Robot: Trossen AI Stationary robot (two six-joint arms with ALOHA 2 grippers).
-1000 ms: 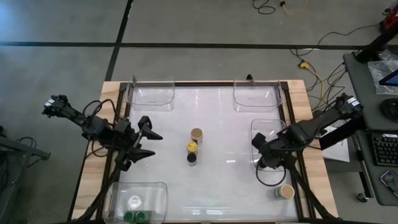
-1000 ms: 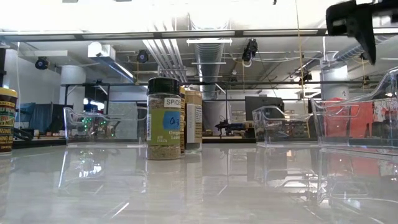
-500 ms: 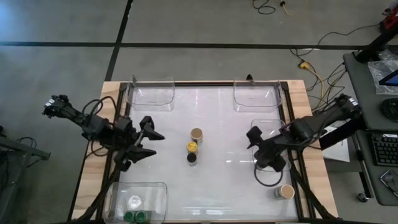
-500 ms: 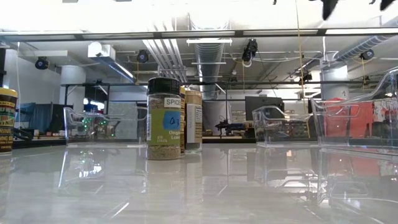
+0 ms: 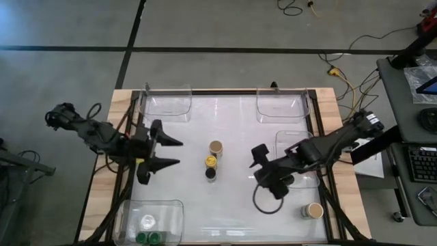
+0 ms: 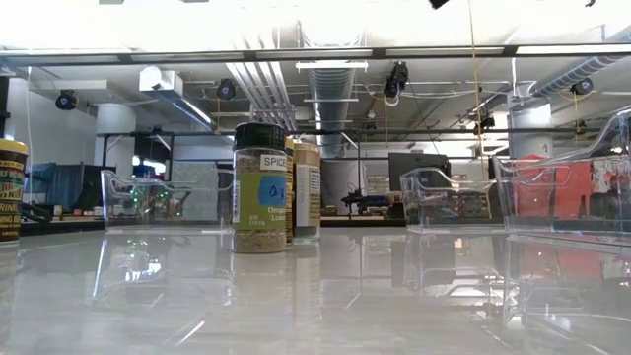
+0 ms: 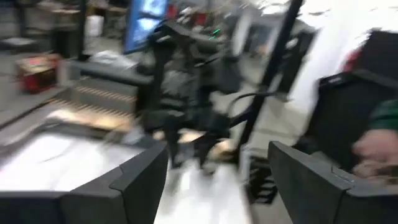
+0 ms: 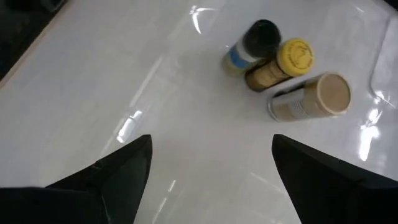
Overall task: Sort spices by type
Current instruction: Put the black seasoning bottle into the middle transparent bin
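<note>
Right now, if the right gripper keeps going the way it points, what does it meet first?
Probably the three jars mid-table. The right gripper, jaws open, points toward them, nearest the black-lidded jar and yellow-lidded jar; which comes first is unclear. Bare table lies between.

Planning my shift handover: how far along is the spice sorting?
Done: two green-lidded jars sit in the near-left tray. In hand: nothing; the right pincer is open, facing the middle jars, the left pincer open. Left: tan-lidded jar, yellow-lidded jar, black-lidded jar, plus another tan one.
</note>
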